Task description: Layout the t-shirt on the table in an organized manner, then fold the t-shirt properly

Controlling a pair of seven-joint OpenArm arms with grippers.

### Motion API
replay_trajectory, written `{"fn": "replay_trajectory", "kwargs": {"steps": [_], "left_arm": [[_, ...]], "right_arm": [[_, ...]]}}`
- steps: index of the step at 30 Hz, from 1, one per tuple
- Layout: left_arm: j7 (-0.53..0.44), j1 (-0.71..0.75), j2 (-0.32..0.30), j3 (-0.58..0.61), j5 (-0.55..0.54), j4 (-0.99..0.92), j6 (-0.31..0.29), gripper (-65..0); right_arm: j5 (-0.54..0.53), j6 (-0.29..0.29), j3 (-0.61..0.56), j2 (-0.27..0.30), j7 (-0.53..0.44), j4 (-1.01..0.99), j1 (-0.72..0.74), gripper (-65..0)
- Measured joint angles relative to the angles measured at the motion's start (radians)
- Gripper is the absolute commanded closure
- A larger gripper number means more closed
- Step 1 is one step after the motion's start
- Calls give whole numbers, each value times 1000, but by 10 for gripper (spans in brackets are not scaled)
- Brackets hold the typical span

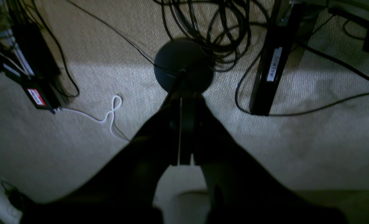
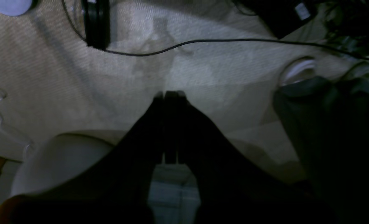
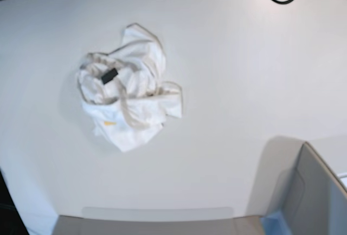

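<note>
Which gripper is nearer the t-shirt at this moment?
Probably right. The t-shirt lies crumpled on the table, toward the right arm's side. Neither arm shows in the base view; both the right gripper and left gripper are shut and face carpeted floor.

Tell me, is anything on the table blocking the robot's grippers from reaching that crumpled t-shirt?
Nothing visible does. The t-shirt lies alone, crumpled, on the bare white table; the grey box sits well off at one corner. Both grippers are shut and look down at the carpet, away from the table.

t-shirt (image 3: 129, 100) print hidden in crumpled folds
</note>
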State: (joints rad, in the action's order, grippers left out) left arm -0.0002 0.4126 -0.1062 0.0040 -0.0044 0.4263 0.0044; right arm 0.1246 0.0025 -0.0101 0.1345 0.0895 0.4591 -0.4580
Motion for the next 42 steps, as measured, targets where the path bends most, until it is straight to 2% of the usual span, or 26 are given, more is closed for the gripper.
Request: {"fn": "replay_trajectory", "kwargs": {"steps": [8, 11, 14, 17, 19, 21, 23, 26, 29, 31, 33, 37, 42], "left_arm": [[-2, 208, 0, 0, 0, 298, -4, -1], [-3, 275, 0, 0, -2, 392, 0, -1], [3, 349, 0, 0, -5, 507, -1, -1], [0, 424, 0, 0, -4, 637, 0, -1], [5, 480, 0, 0, -7, 729, 0, -1], [5, 537, -2, 0, -7, 827, 0, -1], [10, 592, -2, 0, -13, 917, -3, -1], [15, 674, -14, 0, -87, 1046, -2, -1], [25, 743, -66, 1, -177, 1162, -5, -1], [26, 780, -96, -19, -215, 1226, 3, -1], [25, 812, -98, -60, -255, 1289, 3, -1], [26, 860, -92, -98, -256, 1381, -10, -1], [27, 875, -88, -141, -259, 1481, 0, -1]], "right_arm": [[-4, 3, -2, 20, -8, 186, -163, -1], [-62, -9, -17, 33, -61, 291, -242, -1], [-145, -12, -122, 84, -58, 396, -310, -1], [-296, -7, -216, 130, -64, 481, -369, -1], [-402, -10, -254, 165, -58, 535, -410, -1], [-456, -15, -257, 200, -55, 606, -459, 0], [-465, -24, -251, 234, -51, 694, -501, 0], [-465, -28, -246, 262, -64, 846, -573, 0], [-467, -2, -198, 253, -55, 984, -651, 0], [-466, -10, -130, 241, -48, 1061, -703, 0], [-463, -17, -52, 236, -37, 1133, -734, 0], [-420, -33, 69, 220, -59, 1320, -808, 0], [-415, -3, 114, 191, 71, 1558, -838, 0]]}}
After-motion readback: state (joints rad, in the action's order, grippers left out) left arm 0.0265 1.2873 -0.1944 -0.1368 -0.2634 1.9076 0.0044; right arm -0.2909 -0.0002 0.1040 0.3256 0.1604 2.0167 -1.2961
